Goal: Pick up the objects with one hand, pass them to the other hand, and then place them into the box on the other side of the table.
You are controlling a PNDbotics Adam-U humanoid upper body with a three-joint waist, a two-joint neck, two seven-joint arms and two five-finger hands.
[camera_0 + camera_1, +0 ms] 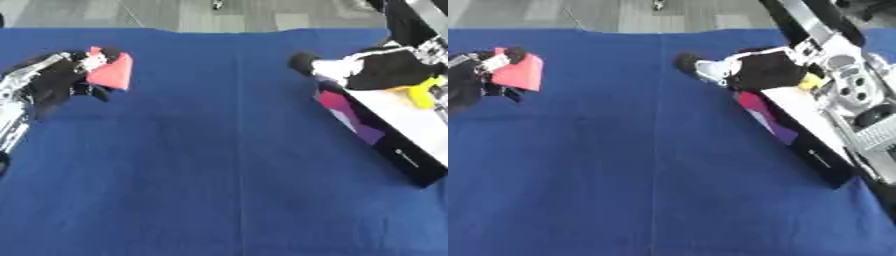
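Left hand [54, 80] at far left of blue-covered bench [219, 175], fingers curled round pink-red object [114, 72], held well above cloth, well apart from box. Box [398, 122] at right bench edge, black wall, white inside, lying askew. Right hand [367, 70] over box's far end, fingers pointing toward bench centre; whether they hold anything, cannot tell. Yellow object [422, 90] inside box, just beside right hand.

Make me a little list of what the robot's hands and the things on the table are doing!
Table: blue cloth
Left hand: at the table's left, fingers curled on a red piece
Right hand: over the far end of the box, fingers unclear
Box: right side, dark wall, pale inside
In the box: something yellow
Handover: not yet done
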